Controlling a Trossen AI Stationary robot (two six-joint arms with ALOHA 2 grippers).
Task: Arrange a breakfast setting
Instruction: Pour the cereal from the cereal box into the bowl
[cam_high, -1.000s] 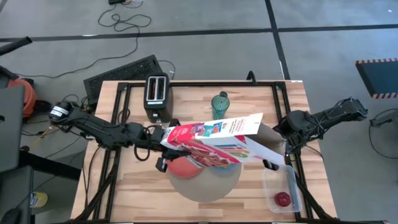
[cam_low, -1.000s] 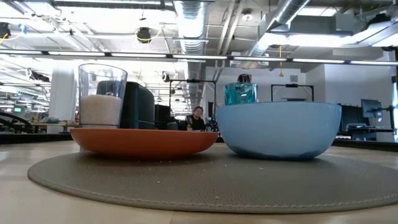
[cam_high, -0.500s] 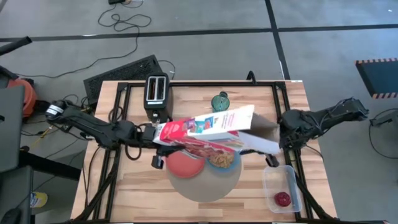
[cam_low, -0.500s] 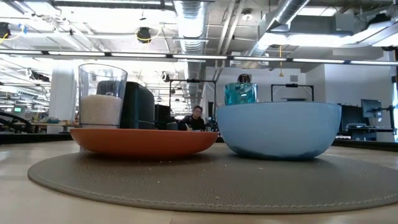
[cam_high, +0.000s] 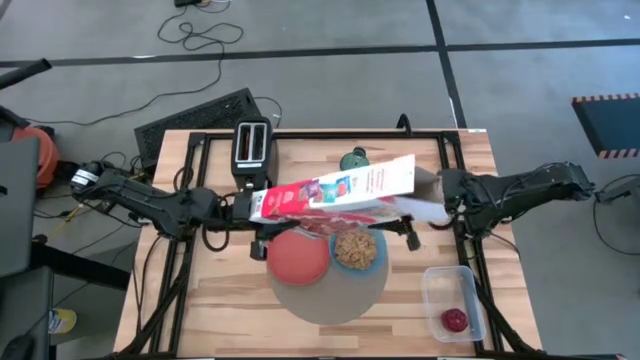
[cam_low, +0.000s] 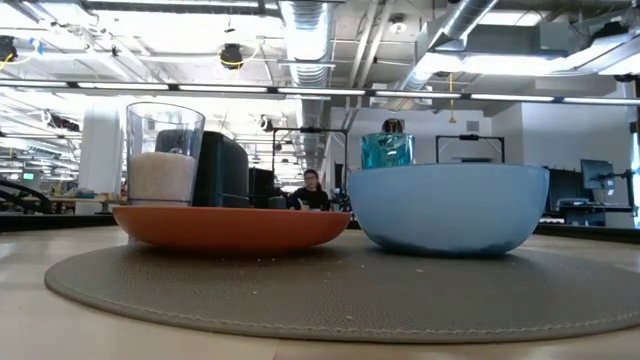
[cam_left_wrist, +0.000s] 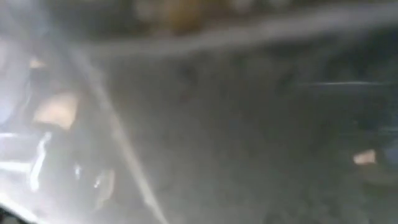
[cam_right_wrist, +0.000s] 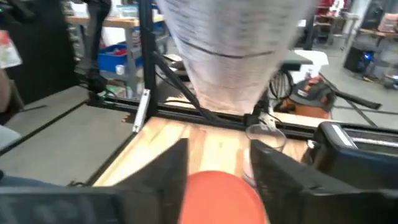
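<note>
Red-and-white cereal box (cam_high: 335, 192) hangs lengthwise above the table, held by the left arm: the left gripper (cam_high: 252, 208) pinches its left end and the right gripper (cam_high: 437, 190) is opening near its right end. Just below the box, on the round grey-beige mat (cam_high: 330, 296), the red-orange plate (cam_high: 300, 260) sits touching the blue bowl (cam_high: 357, 250), which holds cereal. The teal tumbler (cam_high: 353, 158) stands behind the box, the black toaster (cam_high: 251, 150) farther left. The small red fruit (cam_high: 455, 320) lies in a clear tub, well apart from either gripper
</note>
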